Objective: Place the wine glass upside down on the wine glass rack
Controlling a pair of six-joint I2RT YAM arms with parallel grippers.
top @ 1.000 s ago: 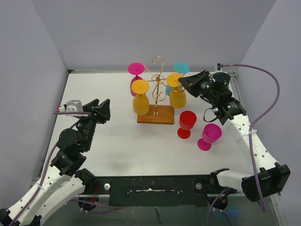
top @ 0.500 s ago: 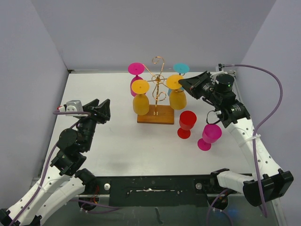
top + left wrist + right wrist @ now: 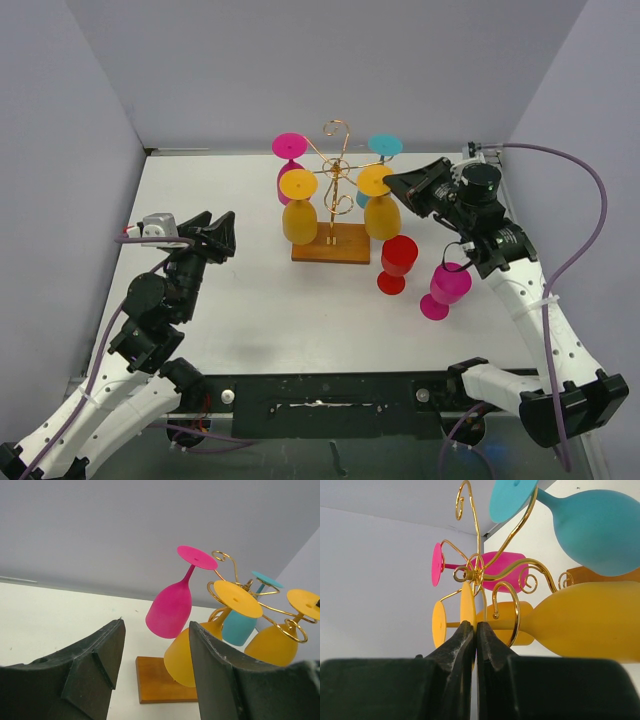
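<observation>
The right gripper (image 3: 392, 181) sits right of centre in the overhead view. Its two fingers are pressed flat together with the thin foot of the right yellow glass between them. Its tips sit right at the round foot of the right yellow glass (image 3: 379, 212). The left gripper (image 3: 216, 236), at middle left, is half open and grips nothing. It hangs above the table (image 3: 250, 300), well apart from everything else.

There is one rack (image 3: 337, 172), a gold wire stand on a brown wooden base, just left of the right gripper and above centre of the frame. Six glasses show in all. Four hang upside down on the rack's curled arms:
- the right yellow glass on the arm nearest the closed fingers
- the left yellow glass (image 3: 299, 220) on the near left arm
- a pink glass (image 3: 290, 147) at the far left
- a teal glass (image 3: 385, 146) at the far right

Two more stand upright on the table, below the right gripper. A red glass (image 3: 398, 258) stands just beside the base's right corner, and a magenta glass (image 3: 450, 285) is near it, further right, close under the right arm.

In the right wrist view the closed tips (image 3: 476, 630) point at the rack's wire (image 3: 475, 530). The yellow bowl (image 3: 585, 620) fills the right side and the teal one (image 3: 600, 535) lies above it.
</observation>
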